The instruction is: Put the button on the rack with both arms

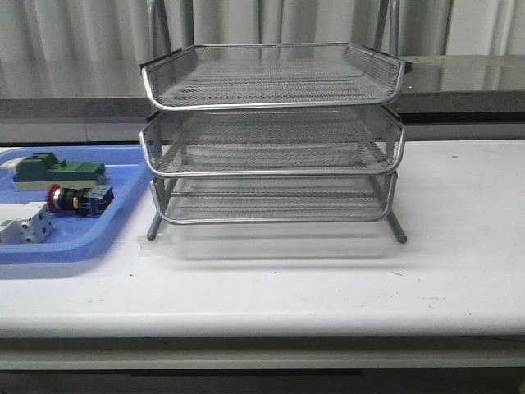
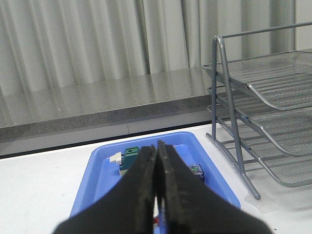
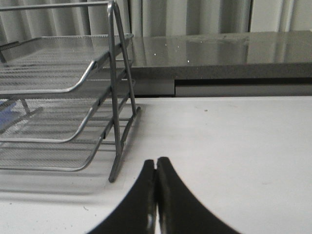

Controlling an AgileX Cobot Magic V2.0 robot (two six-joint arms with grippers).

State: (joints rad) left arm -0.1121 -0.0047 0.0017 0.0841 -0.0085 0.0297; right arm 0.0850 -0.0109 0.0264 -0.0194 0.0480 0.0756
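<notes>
The rack (image 1: 272,135) stands on the white worktop (image 1: 328,279), all three wire trays bare. Left of the rack lies a blue tray (image 1: 98,238), its near corner just beside the rack's front left leg. The button (image 1: 75,199) lies on its side in that tray, red head pointing away from the rack, between a green block (image 1: 57,171) behind it and a white block (image 1: 25,225) in front. The left end effector (image 2: 157,195) is held level in front of the blue tray with fingers pressed together on nothing. The right end effector (image 3: 156,200), on the rack's other side, is likewise closed and empty
</notes>
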